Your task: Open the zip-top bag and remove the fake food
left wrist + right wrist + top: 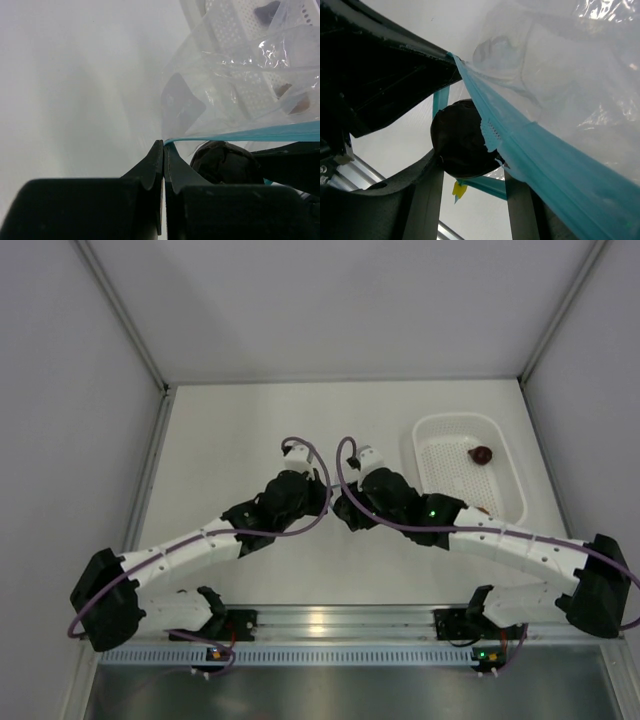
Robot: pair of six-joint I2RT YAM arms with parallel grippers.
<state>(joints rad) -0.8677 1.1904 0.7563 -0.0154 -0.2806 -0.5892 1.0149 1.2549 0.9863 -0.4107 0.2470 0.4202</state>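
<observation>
Left end effector (pixel 164 150) on crinkly, clear, teal-edged zip-top bag (pixel 235 100)

The zip-top bag (pixel 235 85) is clear and crinkled, with its teal zip strip (pixel 260 133) pulled taut. One black fake-food piece (pixel 462 137) sits between the parted strip halves. A maroon piece (pixel 482 454) lies in the white basket (pixel 450 472).

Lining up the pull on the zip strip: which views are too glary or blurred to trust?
Top external: evenly lit, sharp. Left wrist: left hand sharp; clear crinkly zip-top bag glares upper right, white perforated basket behind it soft. Right wrist: light blue zip strip crisp, dark round piece shadowed.
</observation>
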